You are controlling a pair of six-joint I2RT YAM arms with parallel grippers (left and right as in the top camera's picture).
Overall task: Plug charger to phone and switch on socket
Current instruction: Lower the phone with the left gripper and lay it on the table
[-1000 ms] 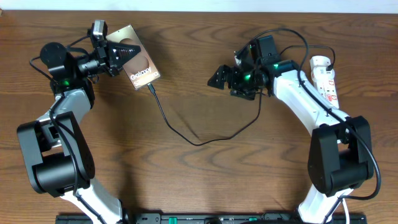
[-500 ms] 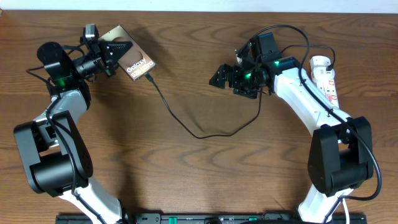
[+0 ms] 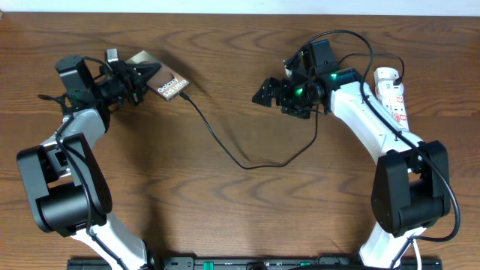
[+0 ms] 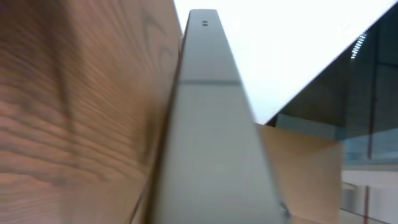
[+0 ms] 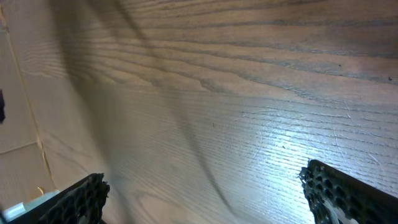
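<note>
Left gripper (image 3: 144,73) clamps the glossy flat phone (image 3: 168,82); thin charger (image 3: 225,154) curves off its edge; well right, right gripper (image 3: 265,92) gapes above woodgrain table (image 3: 240,217)

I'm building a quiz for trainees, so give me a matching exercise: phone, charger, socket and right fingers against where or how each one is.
Things:
1. phone
2. charger
3. socket
4. right fingers

Places or states:
A. lying on the far right side of the table
B. spread apart with nothing between them
C. gripped by the left fingers
D. trailing across the middle of the table

Pairs: 1-C, 2-D, 3-A, 4-B
</note>
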